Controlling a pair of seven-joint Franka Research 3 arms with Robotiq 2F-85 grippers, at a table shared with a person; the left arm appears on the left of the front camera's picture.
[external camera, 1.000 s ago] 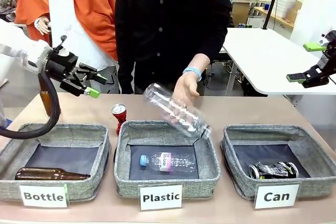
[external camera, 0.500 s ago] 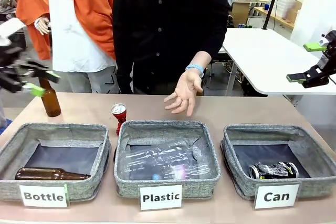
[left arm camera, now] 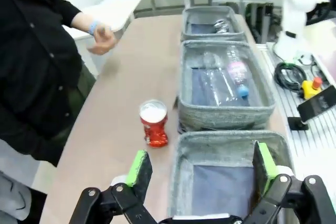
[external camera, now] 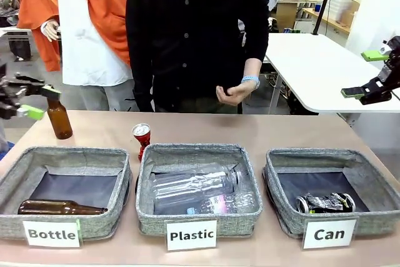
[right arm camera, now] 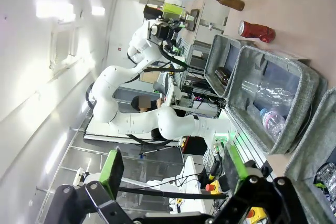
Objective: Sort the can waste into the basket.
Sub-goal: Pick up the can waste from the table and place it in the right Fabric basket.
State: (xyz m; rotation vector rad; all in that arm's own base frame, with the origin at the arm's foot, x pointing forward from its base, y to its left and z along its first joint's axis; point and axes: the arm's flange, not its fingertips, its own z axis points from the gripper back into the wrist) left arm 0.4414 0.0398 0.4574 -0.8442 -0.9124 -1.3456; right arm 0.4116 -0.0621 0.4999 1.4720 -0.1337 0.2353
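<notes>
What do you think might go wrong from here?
The red can stands close to the Plastic basket, so a grasp may snag the fabric or tip the can. The upright brown bottle beside the open left jaws could get knocked. The person's hand, raised at the far side, might be struck.

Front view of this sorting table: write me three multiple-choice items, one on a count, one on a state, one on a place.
1. How many clear bottles lie in the Plastic basket? A) none B) two C) four
2. How is the left gripper? A) shut on a clear bottle B) open, holding nothing C) shut, empty
3. Where is the red can? A) in the Plastic basket B) in the left gripper C) on the table, by the Plastic basket's far left corner

Key: 1 B, one bare and one with a pink label. 2 B, its green pads stand wide apart with nothing between. 3 C, it stands upright outside the baskets.
</notes>
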